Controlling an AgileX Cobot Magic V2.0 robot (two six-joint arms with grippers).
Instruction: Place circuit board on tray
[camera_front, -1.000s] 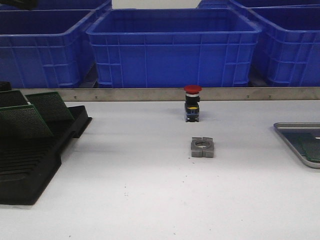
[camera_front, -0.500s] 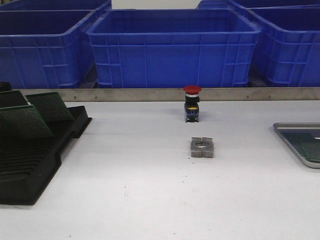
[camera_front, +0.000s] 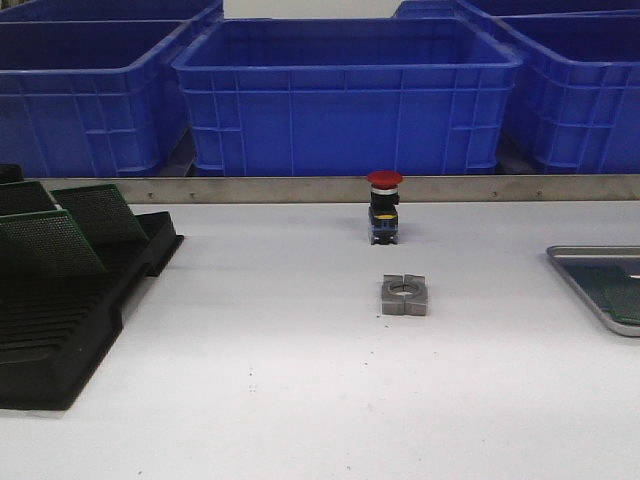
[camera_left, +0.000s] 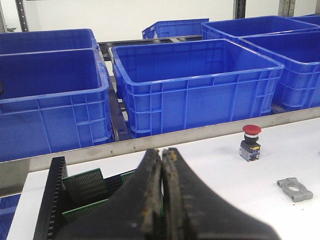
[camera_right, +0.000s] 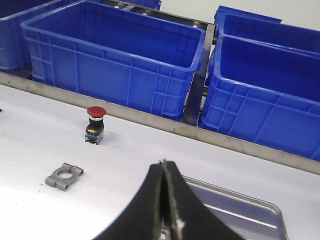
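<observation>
1. Landmark: grey metal clamp block (camera_front: 404, 295), roughly mid-table in the front view.
2. Tray (camera_front: 598, 282) sits well to the right of the clamp block, cut off by the frame edge. A green circuit board (camera_front: 622, 297) lies flat on its floor.
3. More green boards (camera_front: 60, 230) stand tilted in the black slotted rack (camera_front: 70, 310), well to the left of the clamp block.
4. Red-capped push button (camera_front: 384, 207) stands upright just behind the clamp block; blue bins (camera_front: 345, 95) are further back, past the metal rail.
5. Left gripper (camera_left: 162, 165): jaws pressed together, nothing between them, held back short of the rack.
6. Right gripper (camera_right: 162, 172): jaws pressed together, empty, held back short of the tray; the board on the tray is not visible in this wrist view.
7. Neither arm appears in the front view.
</observation>
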